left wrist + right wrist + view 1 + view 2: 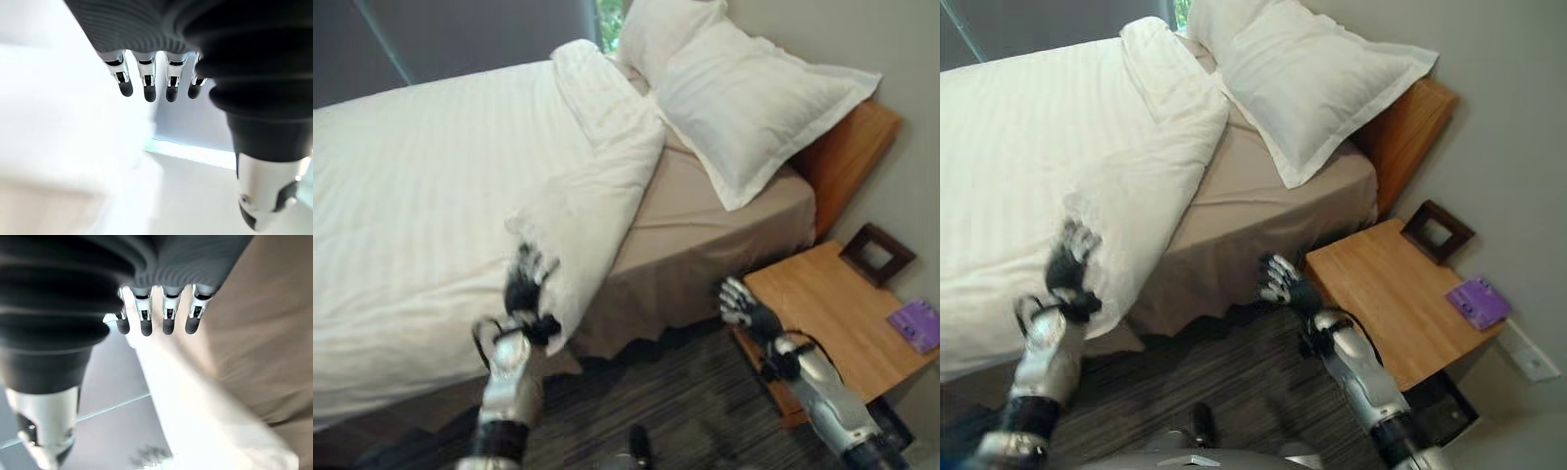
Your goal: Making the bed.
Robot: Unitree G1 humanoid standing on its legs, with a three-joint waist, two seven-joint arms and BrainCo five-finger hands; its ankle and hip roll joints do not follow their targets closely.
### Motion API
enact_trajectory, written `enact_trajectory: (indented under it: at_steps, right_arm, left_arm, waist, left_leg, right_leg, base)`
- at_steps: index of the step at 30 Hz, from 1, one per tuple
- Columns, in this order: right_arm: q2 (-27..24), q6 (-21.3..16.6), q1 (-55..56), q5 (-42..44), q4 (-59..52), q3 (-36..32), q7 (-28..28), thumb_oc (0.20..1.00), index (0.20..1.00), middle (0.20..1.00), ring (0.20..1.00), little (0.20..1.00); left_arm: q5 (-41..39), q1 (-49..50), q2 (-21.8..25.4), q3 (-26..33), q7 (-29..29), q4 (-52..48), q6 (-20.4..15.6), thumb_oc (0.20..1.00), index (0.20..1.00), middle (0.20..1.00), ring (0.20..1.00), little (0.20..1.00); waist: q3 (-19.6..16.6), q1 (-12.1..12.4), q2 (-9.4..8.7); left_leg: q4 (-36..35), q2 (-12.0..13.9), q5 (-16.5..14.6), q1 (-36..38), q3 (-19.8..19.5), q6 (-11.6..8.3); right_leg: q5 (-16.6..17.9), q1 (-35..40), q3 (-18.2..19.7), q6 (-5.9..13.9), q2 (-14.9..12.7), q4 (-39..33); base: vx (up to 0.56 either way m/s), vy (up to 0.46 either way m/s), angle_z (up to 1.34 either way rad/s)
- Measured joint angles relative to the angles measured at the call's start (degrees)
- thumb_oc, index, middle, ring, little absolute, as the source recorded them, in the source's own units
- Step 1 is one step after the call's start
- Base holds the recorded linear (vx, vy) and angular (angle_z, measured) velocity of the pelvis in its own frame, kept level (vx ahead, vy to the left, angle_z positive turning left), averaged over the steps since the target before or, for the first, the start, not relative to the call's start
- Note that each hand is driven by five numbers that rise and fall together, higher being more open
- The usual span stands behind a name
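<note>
Nearest the robot, both forearms reach forward over the dark striped carpet (685,392) at the bedside. The left hand (527,289) is raised against the hanging corner of the white duvet (440,186); its fingers (148,83) are straight and spread, nothing gripped, the fingertips at or just short of the cloth; contact cannot be confirmed. The right hand (741,305) hangs in the gap between the bed's side and the wooden nightstand (832,304), fingers (167,318) also straight and relaxed, holding nothing, well apart from the duvet. Key relation: the duvet's folded-back edge runs diagonally from the corner at the left hand up and away toward the head of the bed, leaving the tan sheet (724,211) bare on the side toward the right hand. The left hand is plainly the nearer to the cloth; the duvet lies to the right hand's left and beyond. Judgement: the cover needs to be drawn up along the bed's long axis toward the pillows (744,98), so the left hand should close on the corner first, with the right crossing over to take the edge farther up. Farther back, two white pillows lean against the wooden headboard (847,157). A dark picture frame (876,255) and a small purple object (917,323) sit on the nightstand.
</note>
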Motion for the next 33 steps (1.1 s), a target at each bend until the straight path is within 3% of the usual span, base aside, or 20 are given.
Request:
enact_trajectory:
  at_steps: [1,2,4,6,7,10,12,14,17,23,26,28,30,33]
  right_arm:
    - [-0.2,-0.2,1.1,0.0,-0.6,1.0,0.7,1.000,1.000,1.000,1.000,1.000]
    - [-0.1,0.0,1.9,0.0,-0.5,1.2,1.0,1.000,1.000,1.000,1.000,1.000]
    - [-0.4,0.6,3.6,0.0,-0.3,1.4,1.7,1.000,1.000,1.000,1.000,1.000]
    - [-0.7,0.7,6.8,0.0,1.3,1.5,2.8,1.000,1.000,1.000,1.000,1.000]
    - [-0.9,0.9,9.4,0.0,3.1,1.2,3.5,1.000,1.000,1.000,1.000,1.000]
    - [-3.0,1.9,10.6,0.1,4.1,0.1,3.4,1.000,1.000,1.000,1.000,1.000]
    - [-2.5,1.7,9.7,0.1,4.0,-0.2,3.4,1.000,1.000,1.000,1.000,1.000]
    - [-2.3,1.8,9.6,0.2,4.5,0.2,3.6,1.000,1.000,1.000,1.000,1.000]
    - [-2.4,2.4,10.4,0.7,4.1,0.7,4.6,1.000,1.000,1.000,1.000,1.000]
    - [-3.0,3.4,12.8,0.9,3.8,0.4,5.6,1.000,1.000,1.000,1.000,1.000]
    - [-3.6,3.7,13.1,1.3,3.3,0.4,5.6,1.000,1.000,1.000,1.000,1.000]
    - [-4.9,3.8,12.5,2.6,2.2,0.4,5.6,1.000,1.000,1.000,1.000,1.000]
    - [-6.2,3.9,11.2,2.7,1.2,0.2,5.6,1.000,1.000,1.000,1.000,1.000]
    - [-6.4,3.7,11.7,3.5,1.0,-0.7,5.5,1.000,1.000,1.000,1.000,1.000]
  left_arm:
    - [1.0,-1.7,0.6,-0.3,-0.2,-1.9,-0.9,1.000,1.000,1.000,1.000,1.000]
    - [1.2,-2.3,1.3,-0.6,-0.1,-2.2,-1.1,1.000,1.000,1.000,1.000,1.000]
    - [1.6,-2.7,2.9,-0.2,-0.3,-2.1,-1.1,1.000,1.000,1.000,1.000,1.000]
    - [1.9,-4.7,7.1,-0.5,-0.2,3.4,-0.7,1.000,1.000,1.000,1.000,1.000]
    - [3.9,-8.1,12.5,-0.8,-0.3,9.3,0.2,1.000,1.000,1.000,1.000,1.000]
    - [6.2,-11.1,16.9,-3.5,0.1,12.7,1.5,1.000,1.000,1.000,1.000,1.000]
    - [6.5,-12.7,18.9,-5.8,-0.8,14.4,2.1,1.000,1.000,1.000,1.000,1.000]
    - [7.6,-17.4,20.7,-10.5,-2.2,22.0,3.7,1.000,1.000,1.000,1.000,1.000]
    - [8.4,-27.8,21.7,-16.1,-4.8,41.3,7.0,1.000,1.000,1.000,1.000,1.000]
    - [10.9,-35.2,21.9,-18.4,-7.2,48.5,8.1,1.000,1.000,1.000,1.000,1.000]
    - [10.9,-37.0,20.7,-18.5,-7.2,50.6,8.2,1.000,1.000,1.000,1.000,1.000]
    - [10.8,-38.6,19.2,-18.3,-7.2,51.9,8.2,1.000,1.000,1.000,1.000,1.000]
    - [10.8,-43.1,18.9,-16.2,-6.4,56.5,9.0,1.000,1.000,1.000,1.000,1.000]
    - [10.7,-44.1,18.4,-11.5,-3.8,59.9,10.2,1.000,1.000,1.000,1.000,1.000]
  waist:
    - [-0.4,-0.8,-0.81]
    - [-0.3,-1.1,-0.91]
    - [-0.1,-1.6,-0.62]
    - [-0.2,-2.0,-0.46]
    - [-0.6,-4.6,-1.56]
    - [-3.5,-3.7,-0.31]
    - [-3.7,-3.1,-0.23]
    - [-4.2,-3.1,-0.01]
    - [-4.1,-5.3,0.76]
    - [-3.2,-9.3,2.47]
    - [-2.1,-9.9,3.45]
    - [1.2,-11.1,4.22]
    - [6.8,-13.0,3.66]
    - [9.7,-14.7,2.61]
  left_leg:
    - [-0.4,-2.9,-2.4,1.2,-0.8,0.81]
    - [-0.3,-3.9,-2.7,1.4,-1.4,0.83]
    - [-0.5,-4.6,-2.9,2.0,-2.0,0.29]
    - [-1.4,-4.4,-6.5,3.0,-1.8,-4.04]
    - [-1.3,-4.9,-6.2,3.6,-1.4,-4.16]
    - [-1.5,-5.2,-6.0,3.9,-1.6,-3.78]
    - [-1.5,-5.5,-5.3,4.6,-2.0,-2.81]
    - [-1.6,-5.2,-5.3,5.8,-2.3,-2.83]
    - [-1.6,-4.0,-5.3,5.6,-2.4,-2.90]
    - [-1.8,-3.0,-6.6,2.6,-2.1,-4.63]
    - [-1.8,-3.1,-6.2,-1.0,-0.6,-4.15]
    - [-1.9,-3.6,-5.7,-3.8,-0.2,-3.70]
    - [-1.9,-4.2,-4.6,-8.5,1.8,-3.60]
    - [-2.0,-4.1,-4.6,-11.1,4.2,-3.72]
  right_leg:
    - [-0.6,-2.6,4.5,1.16,-3.4,-4.7]
    - [-0.5,-3.2,6.9,1.05,-4.2,-9.2]
    - [0.6,-4.1,7.5,0.82,-4.3,-18.0]
    - [5.0,-2.3,7.8,0.32,-0.7,-35.1]
    - [9.6,1.0,9.2,-1.06,1.7,-41.6]
    - [11.7,4.2,8.8,-3.53,2.9,-43.6]
    - [17.4,7.0,7.4,-4.82,2.1,-48.9]
    - [18.9,10.5,6.5,-5.97,2.3,-53.0]
    - [18.4,10.4,7.3,-6.78,3.6,-53.3]
    - [18.2,6.9,8.0,-6.89,4.6,-53.3]
    - [19.7,2.7,9.2,-6.76,4.7,-53.2]
    - [20.6,-0.2,10.0,-6.34,4.4,-53.2]
    - [22.4,-5.4,11.6,-5.39,4.0,-53.0]
    - [23.2,-8.7,13.0,-5.41,4.4,-53.1]
  base:
    - [0.16,0.109,0.50]
    - [0.22,0.032,0.56]
    - [0.23,0.012,0.32]
    - [0.17,-0.044,0.49]
    - [0.19,-0.093,1.00]
    - [0.11,-0.051,0.45]
    - [0.12,-0.034,0.20]
    - [0.11,-0.029,0.18]
    - [0.12,-0.031,-0.17]
    - [0.02,-0.004,-0.11]
    - [-0.10,0.031,-0.25]
    - [-0.11,0.033,-0.22]
    - [-0.06,0.000,-0.35]
    - [-0.03,-0.010,-0.39]
